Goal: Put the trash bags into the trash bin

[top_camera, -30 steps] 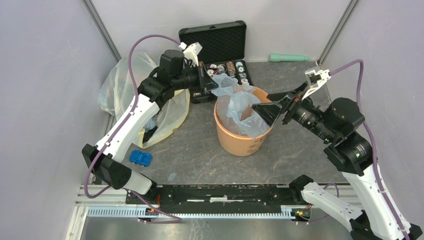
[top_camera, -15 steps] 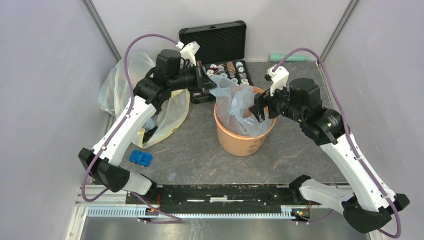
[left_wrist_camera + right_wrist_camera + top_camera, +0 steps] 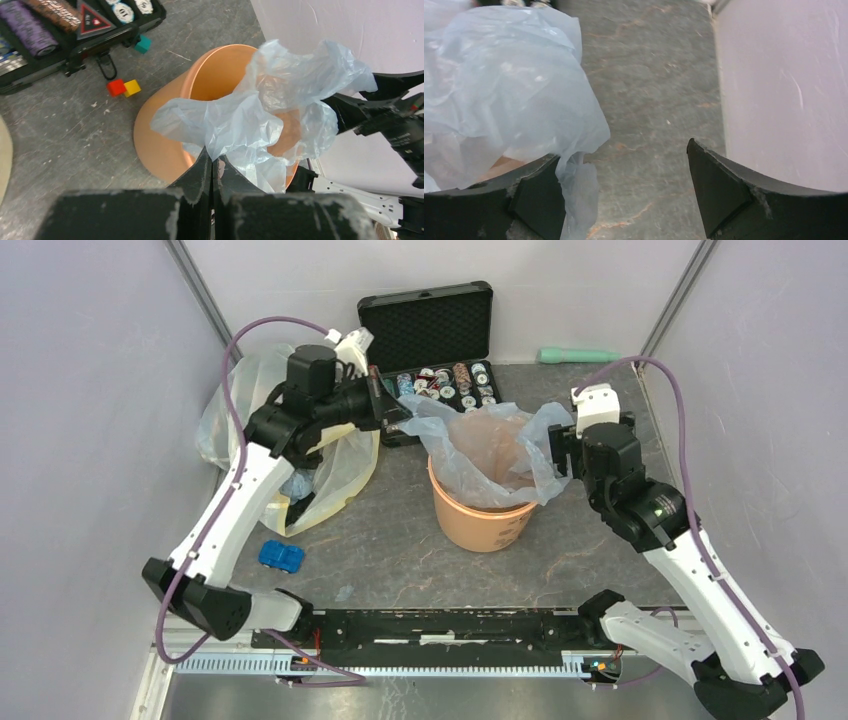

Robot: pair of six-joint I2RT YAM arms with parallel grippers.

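Both arms drew apart, spreading the bag over the bin; left pincer pinches it, right pincer stands open; tucking remains.

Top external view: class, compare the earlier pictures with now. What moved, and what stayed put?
The right gripper moved from over the bucket to its right rim, fingers open. The left gripper, shut on the edge of the pale blue bag, drew back leftward. The bag now spreads wide across the bucket's mouth. Bucket, black case and yellowish bag stayed put.
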